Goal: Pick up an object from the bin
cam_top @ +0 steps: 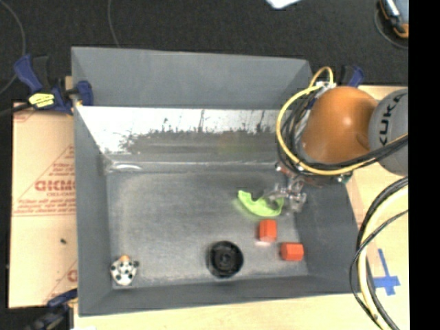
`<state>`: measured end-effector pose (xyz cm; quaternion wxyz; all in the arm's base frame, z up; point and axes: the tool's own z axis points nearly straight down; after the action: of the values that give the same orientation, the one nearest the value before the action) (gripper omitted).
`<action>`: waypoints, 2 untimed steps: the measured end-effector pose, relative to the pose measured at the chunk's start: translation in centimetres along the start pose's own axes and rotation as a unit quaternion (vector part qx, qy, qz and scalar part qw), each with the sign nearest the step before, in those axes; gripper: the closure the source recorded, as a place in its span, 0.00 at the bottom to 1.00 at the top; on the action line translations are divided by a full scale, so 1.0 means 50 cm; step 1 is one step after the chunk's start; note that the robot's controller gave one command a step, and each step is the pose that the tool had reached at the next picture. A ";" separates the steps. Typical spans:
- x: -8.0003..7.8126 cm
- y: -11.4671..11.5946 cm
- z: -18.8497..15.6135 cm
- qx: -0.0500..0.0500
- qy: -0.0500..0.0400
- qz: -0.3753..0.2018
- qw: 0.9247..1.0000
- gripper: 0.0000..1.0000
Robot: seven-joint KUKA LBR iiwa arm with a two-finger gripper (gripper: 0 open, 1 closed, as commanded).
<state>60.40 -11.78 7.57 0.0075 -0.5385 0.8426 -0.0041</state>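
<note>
The bin (172,198) fills the centre of the frame, and the arm (337,126) enters from the right, bent steeply down so that the gripper (290,196) sits low at centre right, touching or just beside the right end of the green curved piece (251,203). This placement suggests the green piece is the pick target, but whether the gripper is wide, narrow or holding cannot be told. The black disc (224,258), upper cube (267,230), lower cube (292,252) and spotted ball (124,271) lie apart along the lower floor, leaving approach room.
</note>
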 end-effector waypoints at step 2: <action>0.000 -0.001 -0.057 0.000 0.000 0.001 1.000 1.00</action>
<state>60.38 -11.78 10.43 0.0075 -0.5379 0.8430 -0.0041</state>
